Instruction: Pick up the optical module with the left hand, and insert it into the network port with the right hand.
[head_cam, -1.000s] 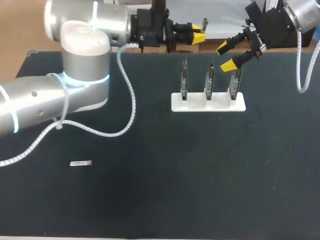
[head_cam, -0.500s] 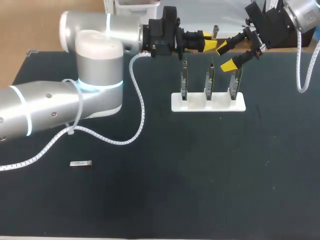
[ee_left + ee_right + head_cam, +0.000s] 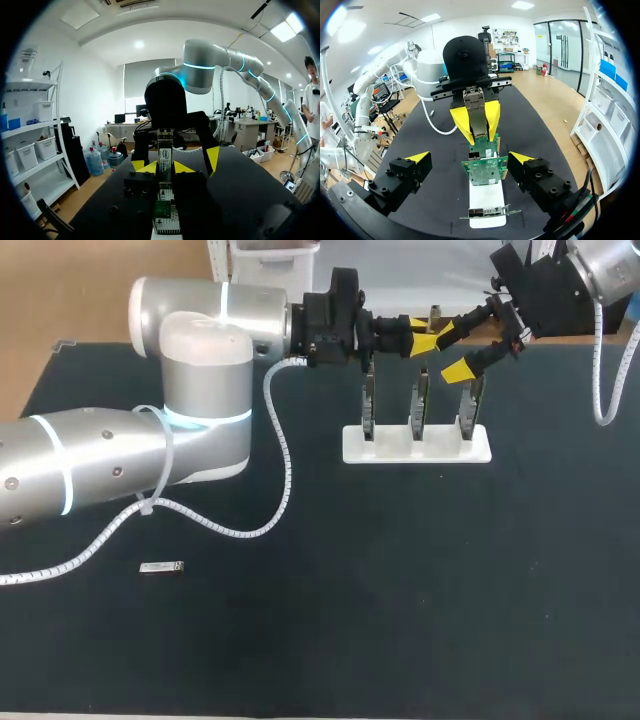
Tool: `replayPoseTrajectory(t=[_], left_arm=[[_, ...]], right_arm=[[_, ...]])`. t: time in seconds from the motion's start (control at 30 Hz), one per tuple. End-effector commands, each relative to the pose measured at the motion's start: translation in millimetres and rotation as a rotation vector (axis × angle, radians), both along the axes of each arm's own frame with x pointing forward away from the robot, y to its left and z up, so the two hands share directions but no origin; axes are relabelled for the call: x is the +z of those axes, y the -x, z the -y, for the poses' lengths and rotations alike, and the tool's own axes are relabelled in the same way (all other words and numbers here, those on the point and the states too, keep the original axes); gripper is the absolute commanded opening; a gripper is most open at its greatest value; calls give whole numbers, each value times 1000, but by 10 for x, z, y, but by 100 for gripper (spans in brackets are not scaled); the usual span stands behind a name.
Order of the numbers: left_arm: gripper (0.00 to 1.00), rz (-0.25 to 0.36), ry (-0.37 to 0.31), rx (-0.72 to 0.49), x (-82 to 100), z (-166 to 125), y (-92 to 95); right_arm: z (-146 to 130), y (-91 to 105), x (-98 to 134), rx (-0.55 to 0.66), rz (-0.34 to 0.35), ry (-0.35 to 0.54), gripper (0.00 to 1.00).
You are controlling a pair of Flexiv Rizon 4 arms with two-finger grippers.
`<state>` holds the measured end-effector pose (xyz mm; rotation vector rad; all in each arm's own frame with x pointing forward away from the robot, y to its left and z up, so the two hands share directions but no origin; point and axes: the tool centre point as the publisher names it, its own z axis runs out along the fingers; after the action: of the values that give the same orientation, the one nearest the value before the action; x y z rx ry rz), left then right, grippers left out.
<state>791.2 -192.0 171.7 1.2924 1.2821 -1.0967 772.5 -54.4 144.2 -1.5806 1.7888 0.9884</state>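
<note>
My left gripper (image 3: 424, 336) is shut on a small metal optical module (image 3: 478, 117) and holds it upright above the rack of cards, its yellow tips close to my right gripper (image 3: 455, 352). In the left wrist view the module (image 3: 164, 150) sticks up between my left gripper's (image 3: 164, 167) tips toward the right gripper's black body. My right gripper (image 3: 469, 159) stands wide open, its fingers in the air above the cards with nothing between them. A second module (image 3: 160, 567) lies flat on the black mat at front left.
Three network cards (image 3: 420, 400) stand upright in a white stand (image 3: 415, 448) at the back middle of the table. My left arm's white cable (image 3: 275, 470) hangs over the mat left of the stand.
My left arm has swung to the right along the back edge, carrying its module up to the right gripper. The right arm and the module on the mat have stayed put.
</note>
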Motion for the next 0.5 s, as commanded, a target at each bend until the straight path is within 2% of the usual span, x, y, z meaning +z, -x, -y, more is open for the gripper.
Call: replayPoseTrajectory(t=[0.03,0.5], left_arm=[[0,5,4,-5,-31,-9,-18],[0,-22,26,-17,-70,-71,66]], right_arm=[[-2,12,1,-3,2,1,100],[-2,12,1,-3,2,1,100]])
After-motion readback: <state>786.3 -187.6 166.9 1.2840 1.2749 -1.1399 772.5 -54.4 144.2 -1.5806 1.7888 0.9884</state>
